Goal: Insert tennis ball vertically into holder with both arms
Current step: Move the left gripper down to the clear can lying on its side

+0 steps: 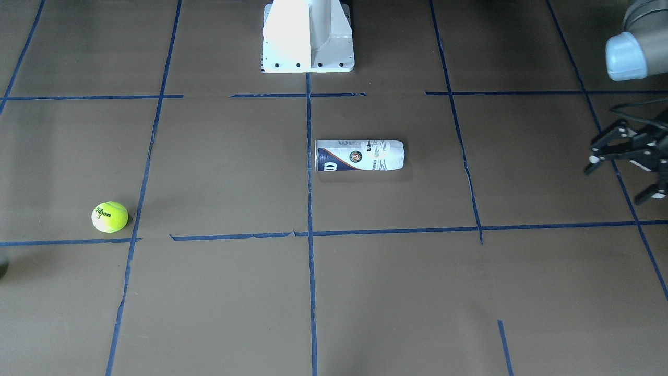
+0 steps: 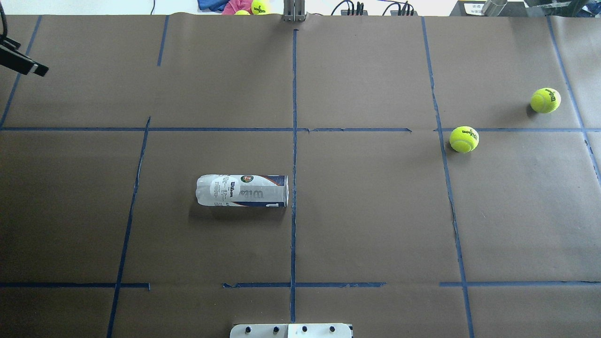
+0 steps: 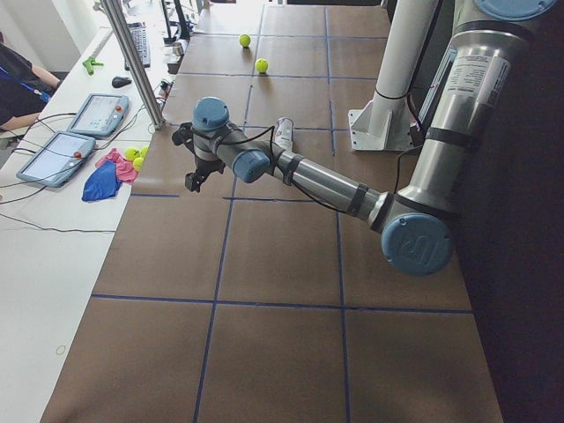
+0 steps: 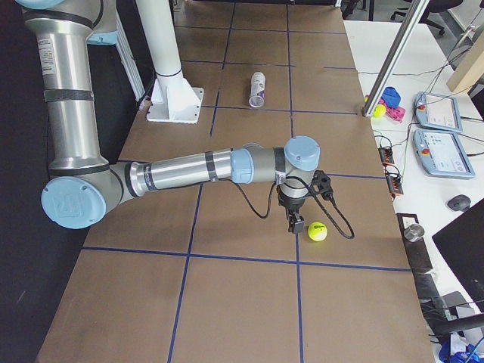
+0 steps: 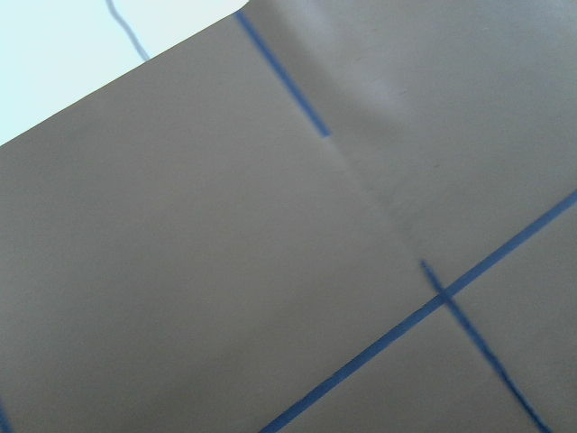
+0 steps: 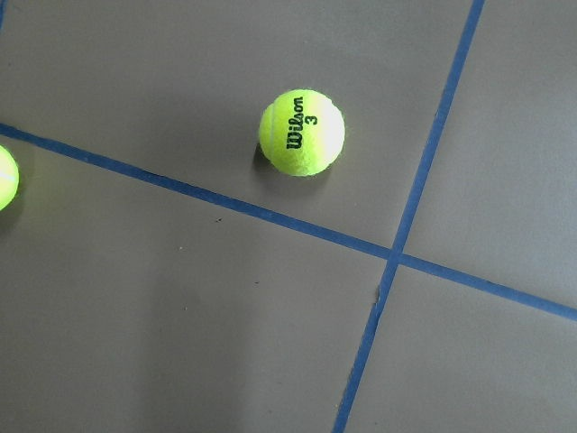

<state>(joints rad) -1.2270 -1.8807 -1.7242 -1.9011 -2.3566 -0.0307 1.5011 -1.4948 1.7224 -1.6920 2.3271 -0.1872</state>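
Note:
The tennis ball (image 2: 464,139), yellow-green with "Wilson 3" print, lies on the brown table at the right, beside a tape crossing; it also shows in the front view (image 1: 109,216) and the right wrist view (image 6: 302,132). The holder (image 2: 242,191), a clear labelled can, lies on its side near the centre tape line (image 1: 360,155). My left gripper (image 1: 618,180) is open and empty, far left of the can. My right gripper (image 4: 295,223) hangs high over the balls' area; it is open.
A second tennis ball (image 2: 545,100) lies further right, also near the right wrist view's middle (image 6: 4,178). The white pedestal base (image 1: 308,36) stands at the robot's side. Blue tape lines cross the table. More balls and cloth (image 2: 244,6) lie beyond the far edge.

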